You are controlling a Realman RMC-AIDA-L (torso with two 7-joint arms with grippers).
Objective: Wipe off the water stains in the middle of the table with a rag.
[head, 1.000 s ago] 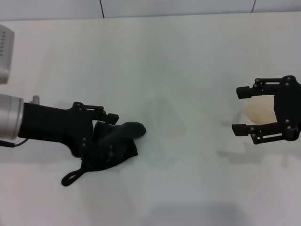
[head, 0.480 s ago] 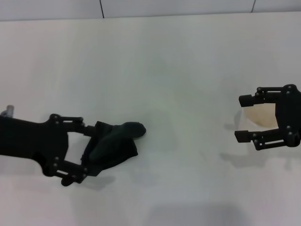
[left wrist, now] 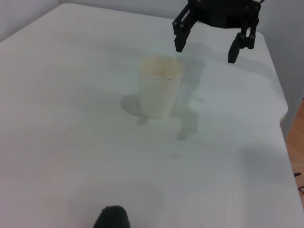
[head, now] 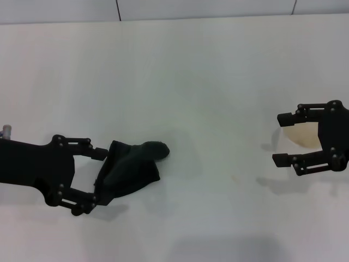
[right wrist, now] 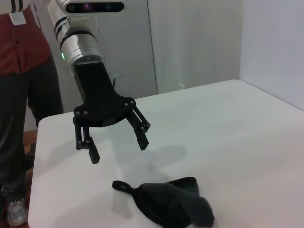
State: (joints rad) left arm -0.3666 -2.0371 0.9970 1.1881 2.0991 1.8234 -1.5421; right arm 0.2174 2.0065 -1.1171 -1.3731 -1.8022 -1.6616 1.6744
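The black rag (head: pixel 133 169) lies crumpled on the white table (head: pixel 180 76), left of the middle. It also shows in the right wrist view (right wrist: pixel 166 202), its loop toward the left arm, and its tip shows in the left wrist view (left wrist: pixel 111 219). My left gripper (head: pixel 97 179) is open and empty, raised above the table just left of the rag (right wrist: pixel 118 149). My right gripper (head: pixel 281 138) is open and hovers over a white paper cup (head: pixel 301 134) at the right (left wrist: pixel 205 52). No clear orange-brown patch shows; only a faint tan speck (head: pixel 234 178) marks the table.
The paper cup (left wrist: pixel 160 92) stands upright below the right gripper. A person in a red shirt (right wrist: pixel 19 95) stands beyond the table's left edge. The table's far edge runs along the top of the head view.
My left gripper has opened and drawn back to the left. The rag stays where it lay. The right gripper has barely moved.
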